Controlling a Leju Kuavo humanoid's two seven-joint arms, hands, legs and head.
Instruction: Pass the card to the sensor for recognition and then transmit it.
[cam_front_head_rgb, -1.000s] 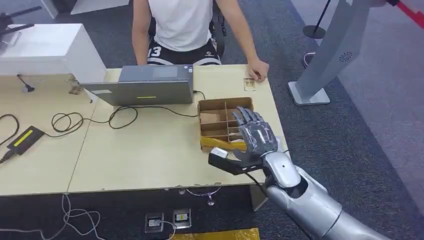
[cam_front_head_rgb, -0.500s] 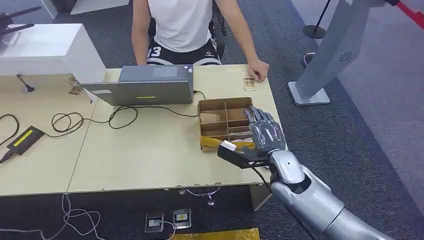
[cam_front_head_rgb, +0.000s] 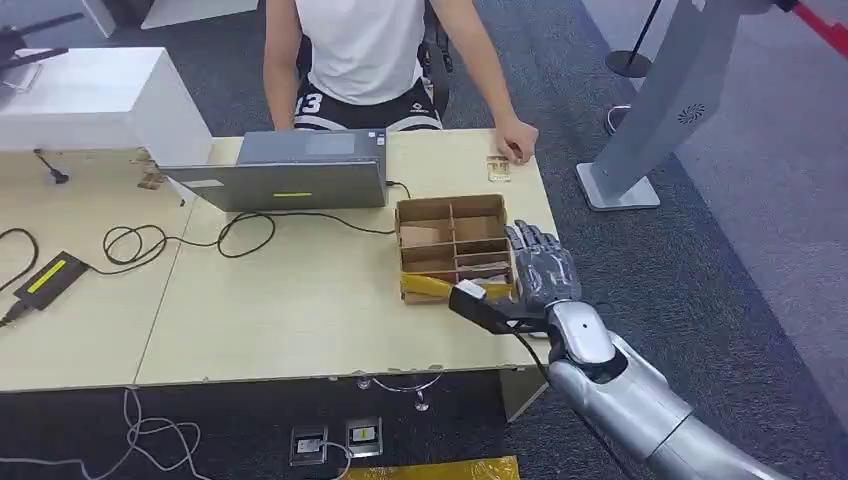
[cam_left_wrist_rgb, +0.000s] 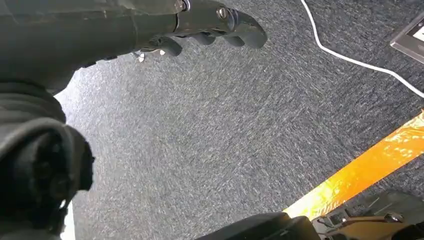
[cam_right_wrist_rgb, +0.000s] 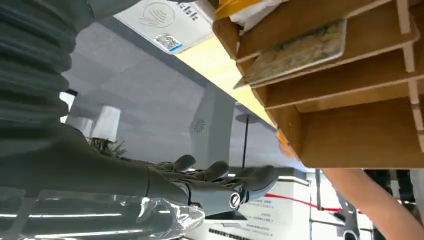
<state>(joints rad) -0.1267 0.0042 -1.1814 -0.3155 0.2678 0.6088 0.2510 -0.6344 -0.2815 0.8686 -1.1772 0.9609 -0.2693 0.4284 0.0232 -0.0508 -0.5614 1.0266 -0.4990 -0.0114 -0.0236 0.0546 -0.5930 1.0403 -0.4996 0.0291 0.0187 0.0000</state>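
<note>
Right hand (cam_front_head_rgb: 541, 272), fingers spread and holding nothing, hovers at the right edge of the brown cardboard divider box (cam_front_head_rgb: 452, 245) on the pale wooden table (cam_front_head_rgb: 300, 300). We spot a pale card (cam_right_wrist_rgb: 295, 52) lying in one compartment. Left hand (cam_left_wrist_rgb: 200, 30): fingers extended, empty, above grey carpet (cam_left_wrist_rgb: 225, 140).

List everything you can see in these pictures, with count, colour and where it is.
table: one, light wood, centre.
laptop: one, grey, far side of table.
divided box: one, brown cardboard, right part of table.
card: one, pale speckled, in a box compartment.
small item: one, tan, by the person's hand.
black cables: looped, left of box.
black adapter: one, yellow label, table's left.
grey stand: one, on carpet, right.
person: one, white shirt, seated behind table.
right hand: silver-grey, beside the box's right edge.
left hand: dark, above carpet.
</note>
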